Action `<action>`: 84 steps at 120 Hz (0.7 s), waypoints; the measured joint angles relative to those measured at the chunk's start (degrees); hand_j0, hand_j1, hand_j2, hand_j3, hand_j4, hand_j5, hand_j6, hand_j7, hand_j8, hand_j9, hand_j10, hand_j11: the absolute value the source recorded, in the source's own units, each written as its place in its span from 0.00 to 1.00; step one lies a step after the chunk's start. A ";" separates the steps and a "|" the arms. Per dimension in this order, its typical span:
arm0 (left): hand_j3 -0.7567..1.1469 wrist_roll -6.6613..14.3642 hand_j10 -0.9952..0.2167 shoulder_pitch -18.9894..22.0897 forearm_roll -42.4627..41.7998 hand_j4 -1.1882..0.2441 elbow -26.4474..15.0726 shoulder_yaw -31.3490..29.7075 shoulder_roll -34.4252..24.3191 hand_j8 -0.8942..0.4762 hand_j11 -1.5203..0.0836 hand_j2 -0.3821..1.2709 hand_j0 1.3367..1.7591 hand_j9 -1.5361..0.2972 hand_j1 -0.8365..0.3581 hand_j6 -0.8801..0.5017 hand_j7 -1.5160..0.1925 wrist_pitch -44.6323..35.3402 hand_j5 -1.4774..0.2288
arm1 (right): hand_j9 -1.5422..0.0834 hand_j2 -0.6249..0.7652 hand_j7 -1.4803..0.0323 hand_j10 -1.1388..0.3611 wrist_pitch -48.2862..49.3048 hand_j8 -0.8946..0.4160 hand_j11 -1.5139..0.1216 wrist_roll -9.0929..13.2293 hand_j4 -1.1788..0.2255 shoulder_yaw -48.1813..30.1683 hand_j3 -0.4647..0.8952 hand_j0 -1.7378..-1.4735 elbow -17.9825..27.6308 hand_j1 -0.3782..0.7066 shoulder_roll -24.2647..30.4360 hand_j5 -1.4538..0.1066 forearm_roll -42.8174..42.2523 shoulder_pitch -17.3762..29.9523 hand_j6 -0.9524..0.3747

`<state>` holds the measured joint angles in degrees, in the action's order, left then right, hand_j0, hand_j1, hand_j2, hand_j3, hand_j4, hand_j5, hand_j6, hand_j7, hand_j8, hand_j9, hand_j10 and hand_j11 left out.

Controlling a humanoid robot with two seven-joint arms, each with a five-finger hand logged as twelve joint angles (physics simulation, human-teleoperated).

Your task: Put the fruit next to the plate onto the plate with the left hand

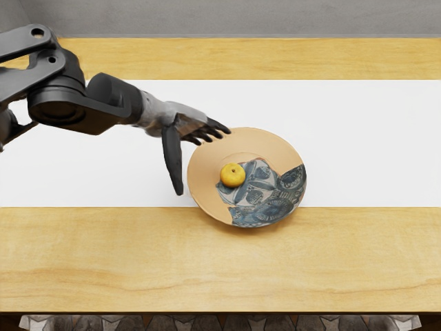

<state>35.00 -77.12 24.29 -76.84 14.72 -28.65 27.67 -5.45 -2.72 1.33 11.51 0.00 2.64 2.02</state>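
A wide wooden table (207,262) fills the view, with a white runner (358,138) laid across its middle. The left arm (83,103) reaches in from the left edge, dark and bulky, and ends above the runner. The right arm is nowhere in view.

The plate (207,162), tan with a blue pattern over its lower right part, lies mostly on the runner, with only its lower edge over the bare wood. The left hand (182,129) hovers at the plate's upper left rim, spread and holding nothing: the fingers (213,129) point out over the rim, and the thumb (173,162) hangs down just beside the plate's left edge.

The fruit (233,174), small, round and yellow-orange, sits on the plate near its middle, clear of the hand. By the look of it, the placing is done and only the retreat is left.

The risk now lies in that retreat. The thumb is very near the rim, and whether it touches cannot be told; a sideways drag or a low pull-back could catch the edge, shift or tip the plate, and set the round fruit rolling off toward the runner. Lifting the hand before drawing it left would likely avoid this.
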 joint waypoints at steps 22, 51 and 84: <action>0.40 0.00 0.82 0.35 -8.32 0.83 0.12 1.03 -7.23 0.65 0.94 0.23 0.76 0.83 0.99 0.63 0.88 5.90 0.86 | 0.93 0.45 0.96 0.74 0.00 0.66 0.91 0.00 0.82 -0.01 0.34 0.30 0.00 0.05 0.00 0.91 0.00 0.00 0.70; 0.40 0.00 0.82 3.62 -14.59 0.83 0.63 2.17 -14.39 0.65 0.95 0.23 0.76 0.84 0.99 0.63 0.89 7.21 0.86 | 0.93 0.45 0.96 0.74 0.01 0.66 0.91 0.00 0.82 -0.01 0.34 0.30 0.07 0.05 0.00 0.91 0.00 0.00 0.70; 0.40 0.00 0.82 4.77 -19.47 0.83 1.89 2.31 -19.52 0.65 0.95 0.23 0.76 0.84 0.99 0.64 0.89 7.35 0.87 | 0.93 0.45 0.96 0.74 0.06 0.66 0.91 0.00 0.82 -0.01 0.34 0.30 0.23 0.05 0.00 0.91 0.00 0.00 0.70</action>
